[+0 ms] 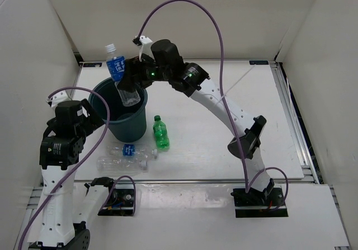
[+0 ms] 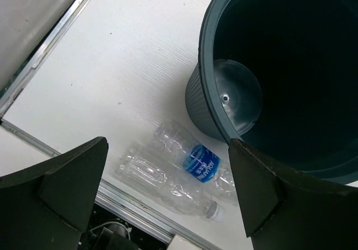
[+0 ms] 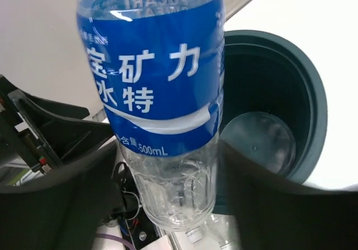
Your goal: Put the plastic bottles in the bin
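Our right gripper (image 1: pixel 130 82) is opening around one clear bottle (image 1: pixel 116 66), tilted between the fingers, its base just below them over the mouth of the bin (image 1: pixel 127 128). We judge the task barely begun: the bin looks bare inside. Our left gripper (image 2: pixel 168 149) hangs with its fingers wide apart. Two more clear bottles (image 2: pixel 198 163) lie below and between them, beside the bin. The green bottle (image 1: pixel 160 132) lies well apart from both pairs of fingers.

- The clear bottle (image 3: pixel 170 171) was glossy transparent plastic, its blue label (image 3: pixel 156 65) shiny film.
- The bin (image 2: pixel 204 43) was matt teal-grey plastic, finely ribbed outside.
- The table (image 2: pixel 128 65) was white, matt, faintly wood-grained.
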Tool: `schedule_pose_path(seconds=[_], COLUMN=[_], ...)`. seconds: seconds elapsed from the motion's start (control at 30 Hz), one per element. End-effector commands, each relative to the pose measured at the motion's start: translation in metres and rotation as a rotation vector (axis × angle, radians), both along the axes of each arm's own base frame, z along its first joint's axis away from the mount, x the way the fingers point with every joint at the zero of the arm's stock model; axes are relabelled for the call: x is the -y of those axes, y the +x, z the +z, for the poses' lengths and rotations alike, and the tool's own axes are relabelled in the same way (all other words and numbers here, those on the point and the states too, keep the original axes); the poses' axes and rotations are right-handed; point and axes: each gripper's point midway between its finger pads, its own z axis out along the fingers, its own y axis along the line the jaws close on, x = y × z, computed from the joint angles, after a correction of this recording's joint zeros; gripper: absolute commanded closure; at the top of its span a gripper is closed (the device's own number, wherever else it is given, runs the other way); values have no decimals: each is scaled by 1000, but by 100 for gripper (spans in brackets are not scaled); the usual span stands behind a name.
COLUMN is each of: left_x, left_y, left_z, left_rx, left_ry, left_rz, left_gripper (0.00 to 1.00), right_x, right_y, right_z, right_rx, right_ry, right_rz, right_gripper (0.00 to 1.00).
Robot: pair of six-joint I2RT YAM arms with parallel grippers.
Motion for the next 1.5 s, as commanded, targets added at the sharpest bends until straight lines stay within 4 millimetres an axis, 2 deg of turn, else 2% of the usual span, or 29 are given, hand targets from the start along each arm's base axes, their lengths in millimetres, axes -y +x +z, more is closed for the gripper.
schedule_pose_path(seconds=[0.0,0.03,0.07,0.1,0.17,0.2,0.27,0.3,0.33,0.37,0.43,0.47,0.53,0.57,0.6,0.63,0.73,0.77,0.8,0.93,1.0,1.33,1.4,1.43,1.47], left_x=[-1,0,0,2,4,6,7,7,5,6,6,6,4,4,4,4,5,3,3,3,3,0,0,0,-1], left_y=[-4,-3,-3,-5,-5,-7,-3,-4,-5,-5,-5,-4,-4,-4,-4,-4,-5,-8,-9,-11,-11,-19,-19,-21,-21], left_z=[6,6,7,5,1,-5,-6,-9,-7,-7,-10,-9,-12,-12,-12,-12,-22,-27,-25,-30,-30,-23,-23,-22,-22], left_rx=[28,36,41,46,53,44,73,63,79,83,86,95,89,89,89,89,65,44,57,43,42,35,35,34,30], left_ry=[-36,-53,-63,-77,-99,-105,-126,-125,-128,-135,-136,-136,-137,-137,-137,-137,-148,-140,-149,-153,-153,-134,-134,-133,-127], left_rz=[48,61,69,68,73,65,79,80,96,101,101,101,115,116,116,116,129,137,143,150,150,158,158,159,153], left_gripper=[0,0,0,0,0,0,0,0,0,0,0,0,0,0,0,0,0,0,0,0,0,0,0,0,0], right_x=[-1,5,12,27,39,48,69,86,94,108,123,130,140,148,144,147,147,145,147,139,134,111,105,105,101], right_y=[1,4,5,8,12,7,20,16,25,19,31,32,39,36,25,26,9,2,4,-4,-4,-5,-10,-10,-9], right_z=[32,43,50,68,78,93,92,104,78,83,58,35,3,-5,-57,-65,-98,-119,-133,-181,-190,-276,-284,-295,-294], right_rx=[106,141,152,195,236,250,255,266,229,237,196,159,73,59,-21,-33,-132,-186,-223,-370,-410,-582,-634,-660,-669], right_ry=[67,72,76,87,81,106,70,74,12,15,-33,-79,-128,-141,-230,-230,-268,-294,-312,-360,-359,-424,-404,-418,-407], right_rz=[-6,-35,-64,-123,-173,-175,-250,-290,-338,-363,-407,-416,-438,-434,-345,-338,-236,-207,-212,-135,-99,-10,15,8,13], right_gripper=[8,0,0,0,0,0,0,0,0,0,0,0,0,0,0,0,0,0,0,0,0,0,0,0,0])
